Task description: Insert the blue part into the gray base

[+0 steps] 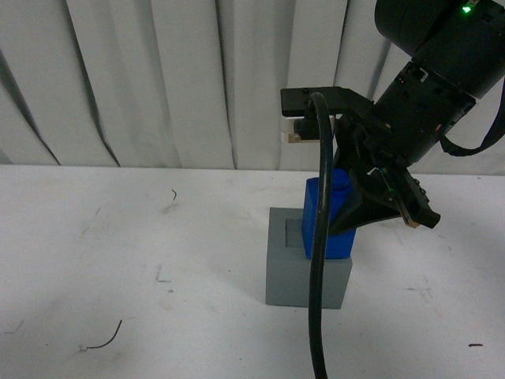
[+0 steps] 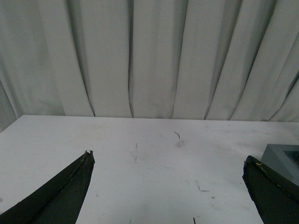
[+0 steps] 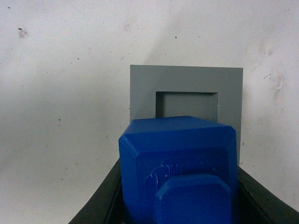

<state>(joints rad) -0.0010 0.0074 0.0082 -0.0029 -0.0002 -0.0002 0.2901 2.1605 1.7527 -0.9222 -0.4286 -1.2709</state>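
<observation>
The gray base stands on the white table, its square recess facing up. The blue part hangs just above the base's right side, slightly tilted, knob on top. My right gripper is shut on the blue part, black fingers on both its sides. In the right wrist view the blue part covers the near half of the base. My left gripper is open over bare table; a corner of the base shows beside one finger.
White table with small dark scraps and scuffs. A pleated white curtain closes off the back. A black cable hangs in front of the base and the blue part.
</observation>
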